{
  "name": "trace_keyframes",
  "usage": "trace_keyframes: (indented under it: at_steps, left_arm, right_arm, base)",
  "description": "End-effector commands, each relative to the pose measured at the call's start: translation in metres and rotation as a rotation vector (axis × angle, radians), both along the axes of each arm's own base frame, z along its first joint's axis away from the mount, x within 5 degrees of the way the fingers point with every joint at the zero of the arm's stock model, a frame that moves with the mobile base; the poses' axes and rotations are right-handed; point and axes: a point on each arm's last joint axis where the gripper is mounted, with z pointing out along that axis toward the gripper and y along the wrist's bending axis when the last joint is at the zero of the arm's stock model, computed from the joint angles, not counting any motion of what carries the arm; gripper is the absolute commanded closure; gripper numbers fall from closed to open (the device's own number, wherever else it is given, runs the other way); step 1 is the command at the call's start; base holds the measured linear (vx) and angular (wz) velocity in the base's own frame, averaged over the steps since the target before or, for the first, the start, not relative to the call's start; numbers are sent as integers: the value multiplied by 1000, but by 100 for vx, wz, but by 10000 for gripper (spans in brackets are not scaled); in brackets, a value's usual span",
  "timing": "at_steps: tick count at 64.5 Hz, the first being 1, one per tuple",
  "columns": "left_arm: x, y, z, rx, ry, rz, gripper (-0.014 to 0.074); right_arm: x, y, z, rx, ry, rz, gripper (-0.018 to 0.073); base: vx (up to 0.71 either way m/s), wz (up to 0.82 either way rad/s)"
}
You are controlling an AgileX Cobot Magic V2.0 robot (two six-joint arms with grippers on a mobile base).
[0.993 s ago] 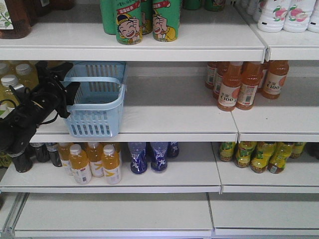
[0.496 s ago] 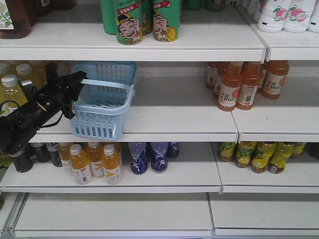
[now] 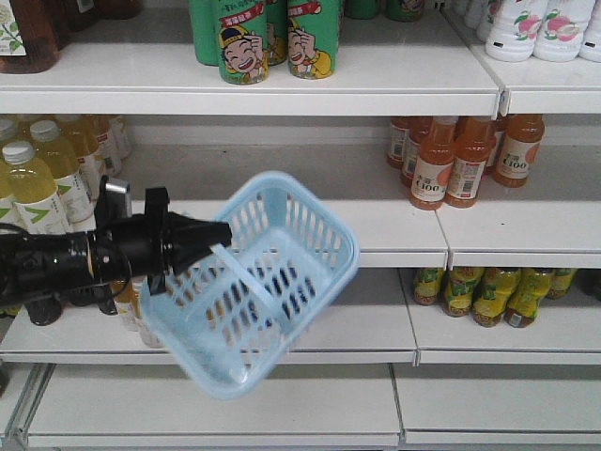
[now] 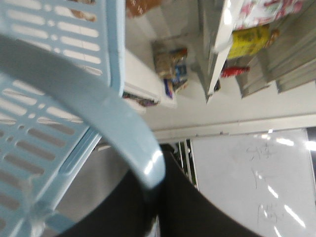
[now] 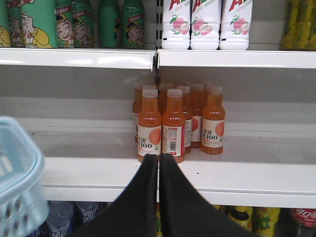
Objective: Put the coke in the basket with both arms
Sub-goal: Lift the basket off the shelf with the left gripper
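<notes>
The basket [image 3: 291, 254] left the shelf [image 3: 394, 224]; hangs tilted, pale-blue, slotted.

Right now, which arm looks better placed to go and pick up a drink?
The right one. The right claw is shut, empty and facing the orange bottles; the left claw is holding the basket by its handle.

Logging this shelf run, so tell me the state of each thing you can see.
Basket: in the air, tilted, empty.
Left gripper: shut on the basket's handle.
Right gripper: shut, holding nothing.
Orange bottles: upright, capped, on the shelf.
</notes>
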Motion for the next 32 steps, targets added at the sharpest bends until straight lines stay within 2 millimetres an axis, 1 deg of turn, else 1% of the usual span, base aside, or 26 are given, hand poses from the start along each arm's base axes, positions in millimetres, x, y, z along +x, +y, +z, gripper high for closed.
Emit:
trace_keyframes:
  at_steps: [1, 6, 12, 21, 32]
  left_arm:
    - [-41, -16, 40, -171, -82, -182, 604]
    - [-63, -25, 43, -161, -73, -231, 604]
    - [-84, -33, 51, -155, -94, -284, 604]
    - [-108, -47, 76, -149, -185, -376, 604]
    - [-132, -52, 106, -169, -300, -425, 604]
  right_arm:
    - [-1, 0, 2, -12, -71, 1, 564]
    - [-1, 0, 2, -12, -71, 1, 564]
    - [-1, 0, 2, -12, -71, 1, 564]
    - [-1, 0, 2, -12, -71, 1, 564]
    - [-1, 0, 2, -12, -71, 1, 564]
  base:
    - [0, 0]
    - [0, 0]
    - [0, 0]
    - [0, 0]
    - [0, 0]
